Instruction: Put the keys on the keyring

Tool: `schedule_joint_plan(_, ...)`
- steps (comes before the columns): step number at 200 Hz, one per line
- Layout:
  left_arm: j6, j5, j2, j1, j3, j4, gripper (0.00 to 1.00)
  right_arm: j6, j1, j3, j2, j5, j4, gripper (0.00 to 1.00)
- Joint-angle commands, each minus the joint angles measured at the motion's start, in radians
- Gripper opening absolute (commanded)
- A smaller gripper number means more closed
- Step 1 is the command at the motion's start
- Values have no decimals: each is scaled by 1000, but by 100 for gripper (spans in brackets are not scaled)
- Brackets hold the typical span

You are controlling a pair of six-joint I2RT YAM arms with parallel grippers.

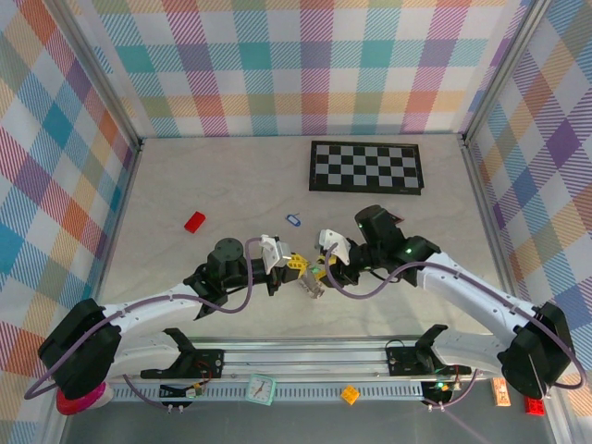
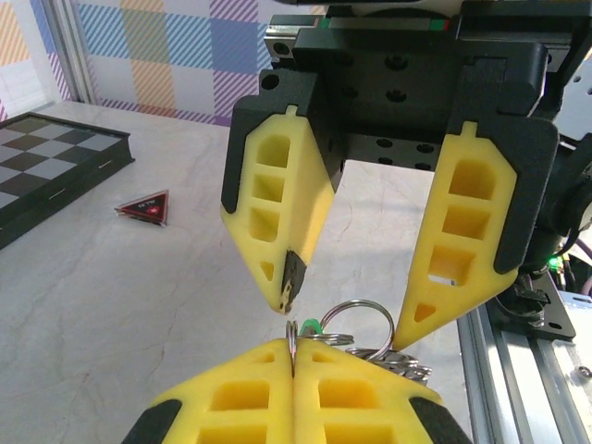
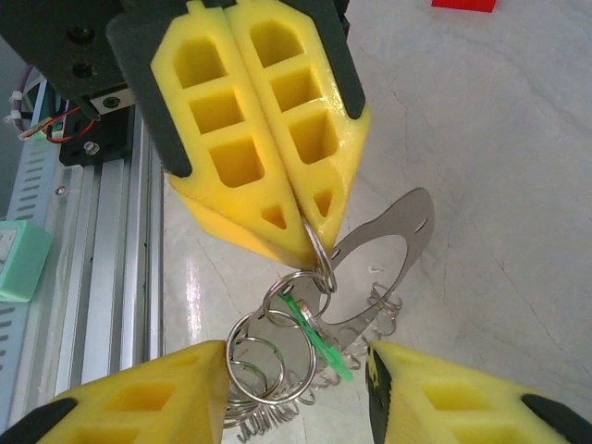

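Note:
My left gripper (image 2: 294,350) is shut on one silvery ring of the keyring (image 3: 270,356), a chain of linked rings that hangs below its tips with a flat metal tag (image 3: 393,254). A green key (image 3: 321,339) hangs among the rings and peeks out as a green key (image 2: 311,326) behind the held ring. My right gripper (image 3: 296,351) is open, with a finger on each side of the hanging rings. From above, the two grippers (image 1: 298,266) (image 1: 326,268) meet tip to tip mid-table. A blue key (image 1: 294,220) lies alone on the table behind them.
A red block (image 1: 194,221) lies at the left and a black-and-white chequered board (image 1: 365,166) at the back. A small red triangle (image 2: 148,208) lies near the board. The aluminium rail (image 3: 102,277) runs close by the grippers at the table's near edge.

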Motion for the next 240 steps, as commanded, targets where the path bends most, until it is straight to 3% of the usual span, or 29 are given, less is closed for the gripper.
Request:
schedule_joint_plan(1,3,35,0,-3,-4,66,0,-39,-2,33,-38,-44,-71,43)
schedule_joint_plan(18,6,40,2,-3,-2,61,0,-64,-2,55,-60,-20,-135,43)
schedule_joint_plan(51,13,56,8,-3,8,45,0,-82,-2,43,-53,139,-143,43)
schedule_joint_plan(107,6,76,10,-4,23,40,0,-32,6,42,22,-16,-30,41)
schedule_joint_plan(146,5,79,10,-3,24,40,0,-33,12,42,62,-55,-14,39)
schedule_joint_plan(177,0,86,12,-3,28,46,0,-36,13,42,73,-62,-8,30)
schedule_joint_plan(240,-38,99,36,-4,21,142,0,-46,17,66,92,-92,-31,2)
